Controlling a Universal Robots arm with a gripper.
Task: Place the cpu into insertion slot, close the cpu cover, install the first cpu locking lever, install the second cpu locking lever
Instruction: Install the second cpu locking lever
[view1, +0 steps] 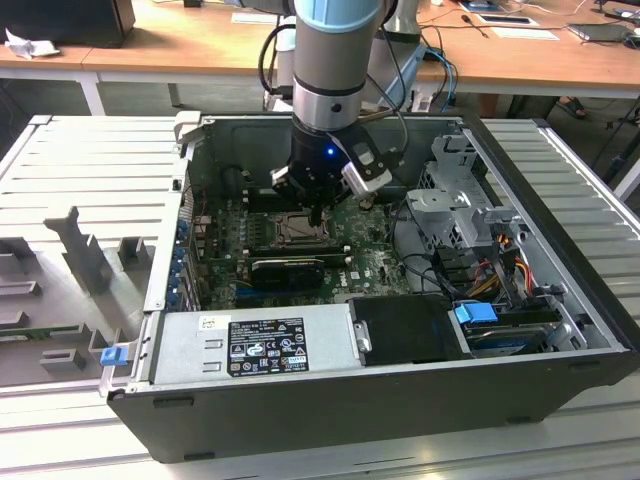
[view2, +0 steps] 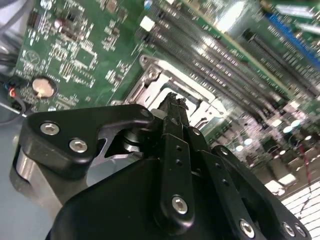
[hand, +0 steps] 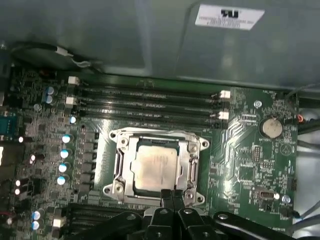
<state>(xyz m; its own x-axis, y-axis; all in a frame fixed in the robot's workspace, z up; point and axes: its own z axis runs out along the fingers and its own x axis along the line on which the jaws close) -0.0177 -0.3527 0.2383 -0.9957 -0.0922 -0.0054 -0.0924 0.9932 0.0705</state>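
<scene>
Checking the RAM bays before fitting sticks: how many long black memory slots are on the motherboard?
4, lying side by side between the CPU socket and the case wall.

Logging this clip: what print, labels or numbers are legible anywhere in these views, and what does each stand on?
No text can be quoted; nothing is legible.
Black-and-white label on the power supply: print too small.
Small white sticker on the same housing: too small.
White label on the case wall: blurred.
White printing on the motherboard: too small.
Top of the cpu: no marking can be made out.
</scene>
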